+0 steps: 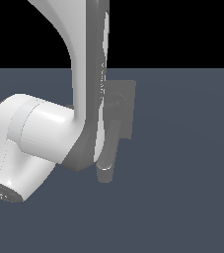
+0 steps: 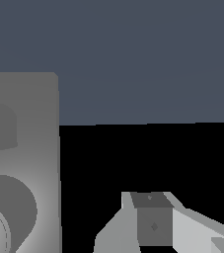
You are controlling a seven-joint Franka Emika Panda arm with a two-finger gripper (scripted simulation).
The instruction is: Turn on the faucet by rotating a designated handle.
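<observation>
With the arm (image 1: 44, 133) nearest at the frame's lower left, hiding much of the faucet (image 1: 123, 106) at centre, and the end effector (image 2: 155, 225) barely visible so its opening can't be told, find the hidden handle first, using open floor (image 1: 182, 173) rightward.

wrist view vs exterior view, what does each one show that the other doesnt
Only the wrist view shows part of the gripper, a grey block with a pale finger beside it, set apart from the faucet; whether it is open or shut cannot be told. It also gives a close look at the flat back plate. Only the exterior view shows the robot arm, which covers much of the faucet, and the thick spout hanging down past the arm. Both show the grey faucet and the dark blue-grey floor. The thin handle is not clearly visible in either.
</observation>
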